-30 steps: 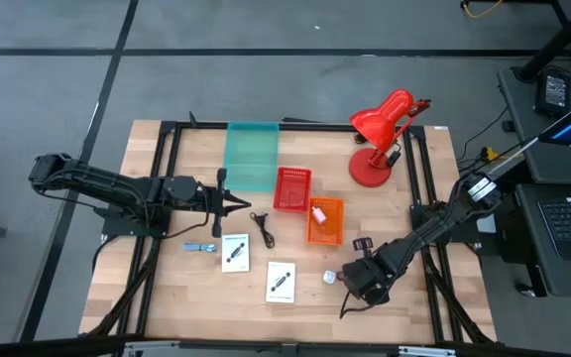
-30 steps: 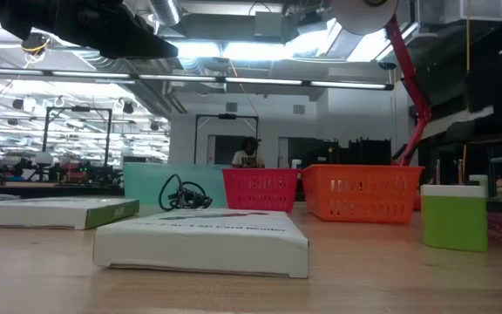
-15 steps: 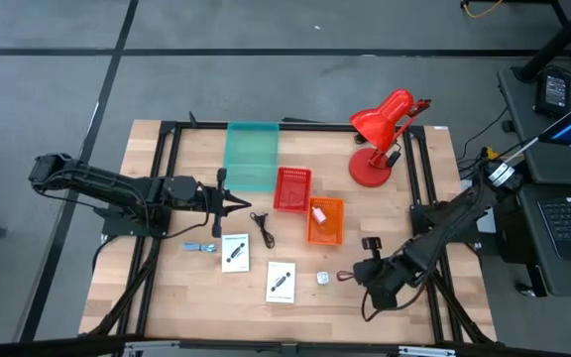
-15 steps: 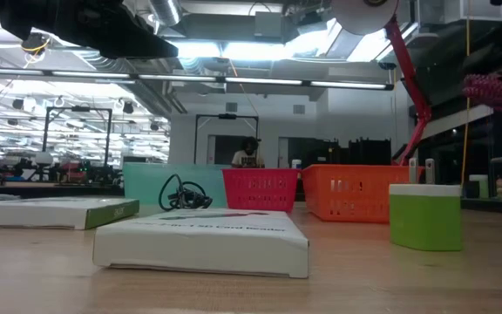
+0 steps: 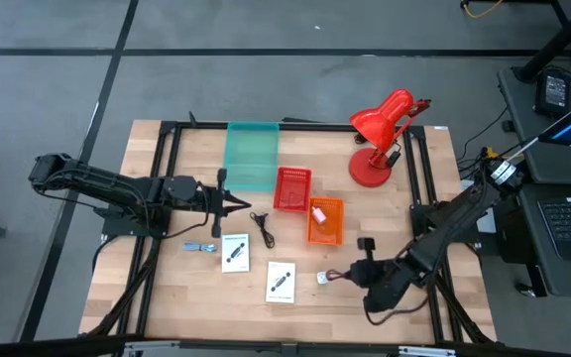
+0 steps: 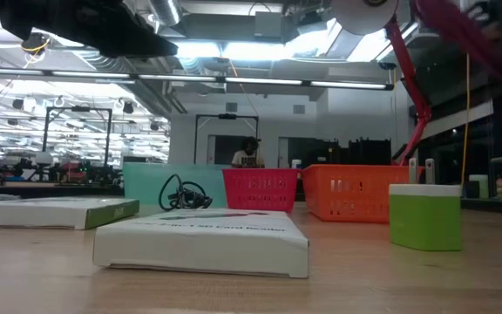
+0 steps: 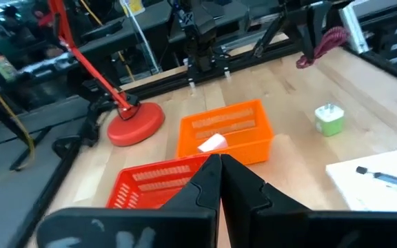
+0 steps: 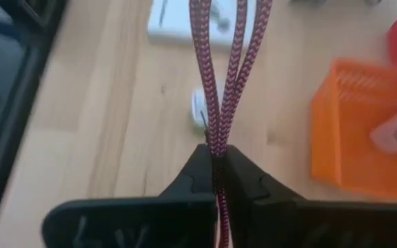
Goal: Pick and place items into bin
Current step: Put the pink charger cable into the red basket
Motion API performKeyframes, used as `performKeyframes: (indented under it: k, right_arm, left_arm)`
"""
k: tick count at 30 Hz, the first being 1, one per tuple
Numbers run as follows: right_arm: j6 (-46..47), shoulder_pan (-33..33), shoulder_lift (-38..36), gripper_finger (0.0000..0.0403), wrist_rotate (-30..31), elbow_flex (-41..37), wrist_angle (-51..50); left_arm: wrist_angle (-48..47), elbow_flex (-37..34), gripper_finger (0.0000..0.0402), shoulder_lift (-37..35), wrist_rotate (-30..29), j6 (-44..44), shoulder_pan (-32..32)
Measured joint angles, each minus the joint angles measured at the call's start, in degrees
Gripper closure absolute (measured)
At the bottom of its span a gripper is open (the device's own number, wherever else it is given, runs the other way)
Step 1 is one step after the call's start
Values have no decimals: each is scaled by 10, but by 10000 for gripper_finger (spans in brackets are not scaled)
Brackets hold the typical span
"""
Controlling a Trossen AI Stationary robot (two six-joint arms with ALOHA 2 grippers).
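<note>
Your right gripper [image 8: 216, 155] is pinched tight on the dark red cable [image 8: 219, 76], holding it above the table [image 5: 167, 288] near the front right, close to a small green-and-white piece [image 6: 424, 216] that sits on the wood. Your left gripper [image 7: 219, 164] is closed on nothing and hangs over the table's left side, pointing toward the red bin [image 5: 291, 188]. The orange bin [image 5: 326, 220] beside it holds a pink piece [image 5: 317, 213]. Two white cards [image 5: 235, 252] [image 5: 282, 282] lie flat with black print too small for you to read. A black cable [image 5: 263, 226] lies between the cards and the red bin. A teal bin [image 5: 252, 154] and a red lamp [image 5: 380, 134] stand at the back.
</note>
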Motion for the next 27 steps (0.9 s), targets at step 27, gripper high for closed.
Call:
performKeyframes:
  k: [27]
  right_arm:
    - [-167, -39, -2, 403, 243, -122, 452]
  left_arm:
    - [37, 0, 400, 0, 96, -3, -1]
